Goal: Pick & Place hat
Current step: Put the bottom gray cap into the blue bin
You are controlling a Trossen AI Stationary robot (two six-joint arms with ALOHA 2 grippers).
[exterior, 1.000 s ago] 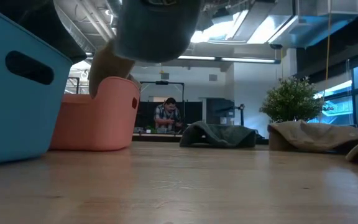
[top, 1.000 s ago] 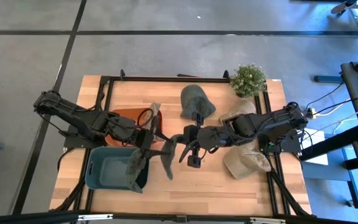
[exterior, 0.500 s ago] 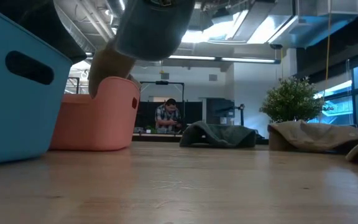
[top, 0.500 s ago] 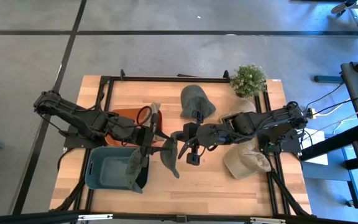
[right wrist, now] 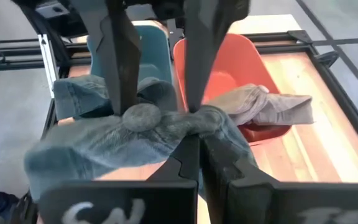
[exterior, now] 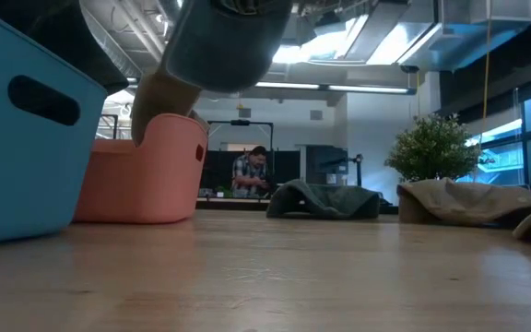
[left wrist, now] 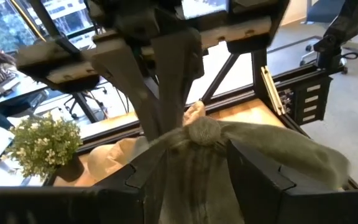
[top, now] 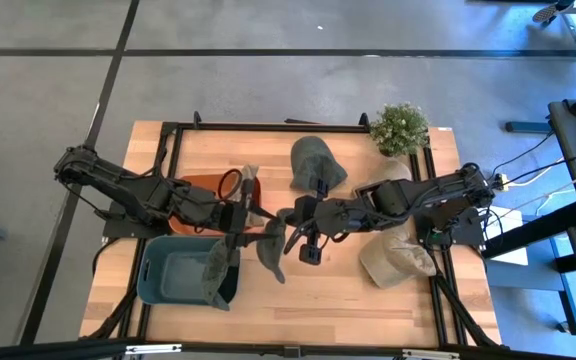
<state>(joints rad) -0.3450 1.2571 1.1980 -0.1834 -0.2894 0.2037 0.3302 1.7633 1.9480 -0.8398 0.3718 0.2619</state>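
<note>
A grey-green hat point(top: 271, 250) hangs in the air between my two grippers, just right of the blue bin point(top: 168, 275). Its crown button point(right wrist: 142, 116) faces my right wrist camera. My right gripper point(right wrist: 197, 140) reaches in from the table's right point(top: 290, 222) and is shut on the crown. My left gripper point(left wrist: 197, 155) comes from the left point(top: 253, 215) and is open, one finger on each side of the crown top. In the low view the hat point(exterior: 229, 37) hangs high above the table. My right gripper pinches a gathered fold of the crown point(right wrist: 194, 127) beside the button between its two fingers, coming slanted down from the table's right. The hat is lifted clear and hangs below the fingers. My left gripper's fingers point(right wrist: 122, 93) flank the same crown top; I cannot tell whether they touch it.
Another hat point(top: 218, 265) drapes over the blue bin's right rim. A beige hat point(top: 248, 185) drapes over the red bin point(top: 203, 190). A green hat point(top: 318, 162) lies at the far middle and two beige hats point(top: 393, 260) point(top: 383, 178) at the right. A plant point(top: 400, 128) stands at the far right. A person point(exterior: 252, 171) sits beyond the table.
My right gripper has hardly moved, holding the hanging hat close to my left gripper and the blue bin. The hat's lower part has swung slightly.
</note>
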